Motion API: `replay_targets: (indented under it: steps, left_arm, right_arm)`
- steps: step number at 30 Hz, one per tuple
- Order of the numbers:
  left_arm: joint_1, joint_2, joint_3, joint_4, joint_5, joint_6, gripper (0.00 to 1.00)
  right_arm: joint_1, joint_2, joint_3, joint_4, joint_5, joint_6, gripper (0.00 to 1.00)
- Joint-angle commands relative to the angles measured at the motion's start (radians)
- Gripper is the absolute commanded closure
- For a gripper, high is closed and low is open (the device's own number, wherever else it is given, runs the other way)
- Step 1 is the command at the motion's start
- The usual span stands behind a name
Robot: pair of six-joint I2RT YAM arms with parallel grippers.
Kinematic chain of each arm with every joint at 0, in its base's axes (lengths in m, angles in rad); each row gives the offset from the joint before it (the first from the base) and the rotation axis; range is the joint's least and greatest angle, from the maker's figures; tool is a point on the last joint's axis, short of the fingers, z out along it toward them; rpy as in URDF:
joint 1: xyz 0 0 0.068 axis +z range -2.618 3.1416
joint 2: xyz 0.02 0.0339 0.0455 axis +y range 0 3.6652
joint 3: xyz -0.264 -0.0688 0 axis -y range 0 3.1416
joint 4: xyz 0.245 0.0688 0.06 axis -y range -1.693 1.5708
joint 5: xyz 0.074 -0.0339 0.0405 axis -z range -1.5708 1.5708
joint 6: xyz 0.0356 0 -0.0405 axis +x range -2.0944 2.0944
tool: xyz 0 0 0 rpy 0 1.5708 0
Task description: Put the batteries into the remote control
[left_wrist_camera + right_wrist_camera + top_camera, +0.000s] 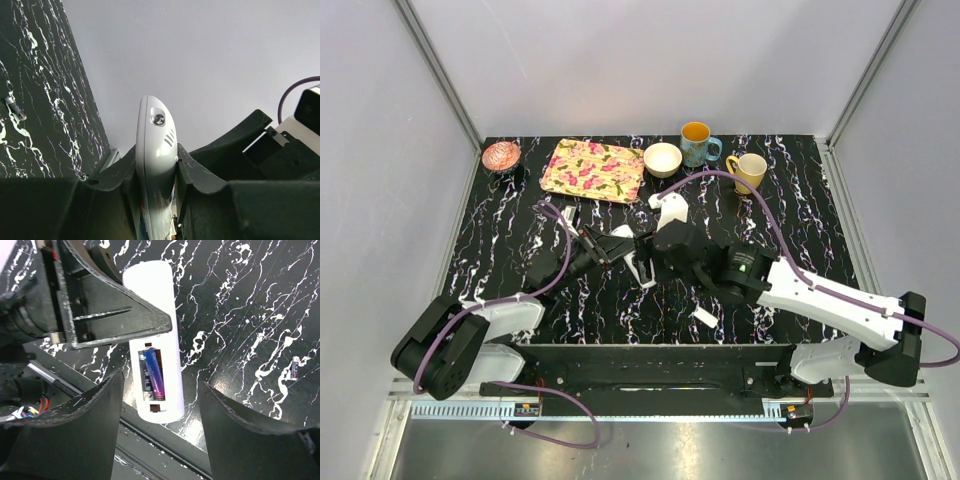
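My left gripper [156,165] clamped the slim white plastic remote control [150,287]; my right gripper [161,390] hung jaws apart over its blue-purple battery [151,375], label unreadable.

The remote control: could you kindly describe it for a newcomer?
At the centre of the black marbled table, the left gripper clamps a slim white plastic remote control. Unlike the small loose white cover nearby, its open bay holds a blue-purple battery.

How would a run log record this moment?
left end effector: shut on slim white plastic remote control | right end effector: open over it | blue-purple cylindrical battery: seated in remote control
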Motion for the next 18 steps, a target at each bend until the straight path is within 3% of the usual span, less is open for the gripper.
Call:
replay_targets:
  steps: [1,4,9,18]
  left_arm:
    - [-0.004,0.013,0.029,0.102,0.004,0.005,1.0]
    - [-0.002,0.019,0.032,0.099,0.005,0.016,1.0]
    - [-0.002,0.013,0.03,0.092,0.005,0.028,1.0]
    - [-0.004,0.024,0.047,0.069,0.01,0.05,1.0]
  right_arm:
    - [-0.005,-0.051,0.003,0.045,-0.026,0.051,0.29]
    - [-0.06,-0.089,-0.024,0.067,-0.128,0.129,0.26]
    - [-0.28,-0.169,-0.135,0.154,-0.467,0.285,0.24]
    - [-0.365,-0.144,-0.256,0.324,-0.722,0.425,0.21]
